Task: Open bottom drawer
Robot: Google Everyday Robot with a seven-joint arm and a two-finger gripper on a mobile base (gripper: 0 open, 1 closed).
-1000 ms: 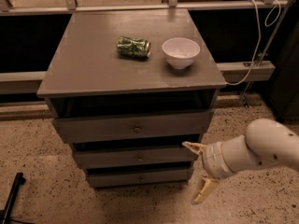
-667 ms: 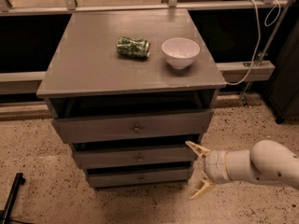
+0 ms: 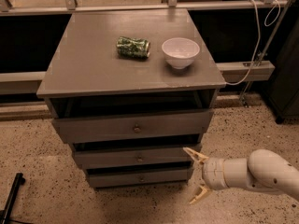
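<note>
I see my end effector [image 3: 196, 175], tan fingers spread apart, hanging just right of the narrow grey painted wooden bottom drawer [image 3: 117, 179] with its small round knob.

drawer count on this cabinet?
3, stacked: top drawer, middle drawer below it, bottom drawer lowest. None looks hidden. The gripper, open, is just right of the bottom drawer.

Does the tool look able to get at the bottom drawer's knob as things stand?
Probably yes. The tool, open, hangs by the right end of the bottom drawer, at about its height. Nothing stands between it and the knob at the front's centre; it needs to shift sideways.
</note>
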